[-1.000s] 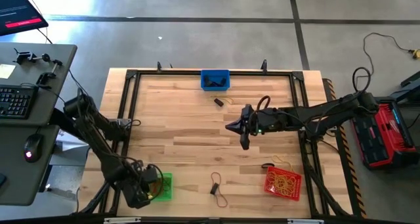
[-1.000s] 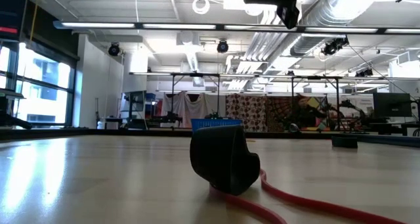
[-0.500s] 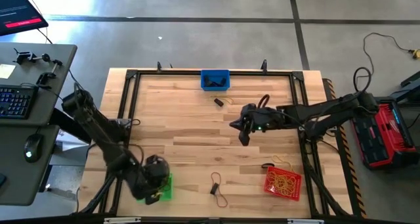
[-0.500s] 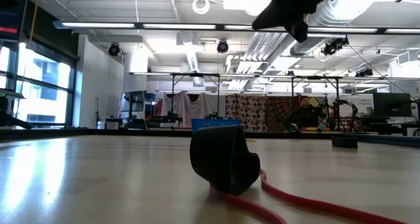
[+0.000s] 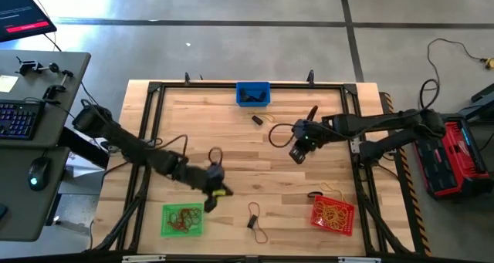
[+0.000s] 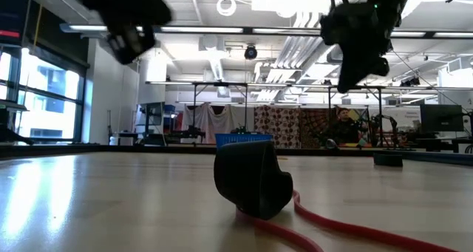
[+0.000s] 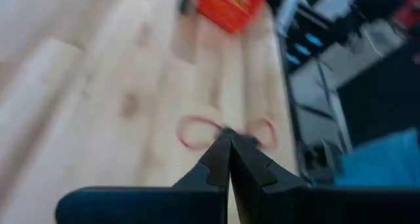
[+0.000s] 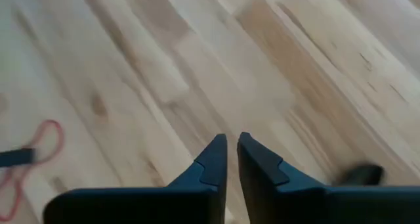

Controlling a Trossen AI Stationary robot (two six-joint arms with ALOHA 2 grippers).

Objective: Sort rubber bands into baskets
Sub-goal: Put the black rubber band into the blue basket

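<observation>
My left gripper (image 5: 214,183) is shut on a thin yellow rubber band, high above the table's middle front; it also shows in the low view (image 6: 127,32). Past its fingertips (image 7: 230,140) a reddish-brown rubber band (image 7: 197,131) lies on the table, next to a black one (image 5: 253,215). My right gripper (image 5: 299,152) hovers right of centre, its fingers (image 8: 232,142) a narrow gap apart and empty. The green basket (image 5: 183,219) holds reddish bands, the red basket (image 5: 333,214) yellow ones, and the blue basket (image 5: 253,93) black ones.
A black band (image 5: 257,120) lies on the table near the blue basket. Another band (image 5: 315,194) lies beside the red basket. A black frame (image 5: 150,89) borders the table. Bare wood lies between the baskets.
My left gripper has left the green basket at the front left and swung toward the table's right and a little farther in, to the middle front. My right gripper has shifted slightly toward the right edge and turned.
</observation>
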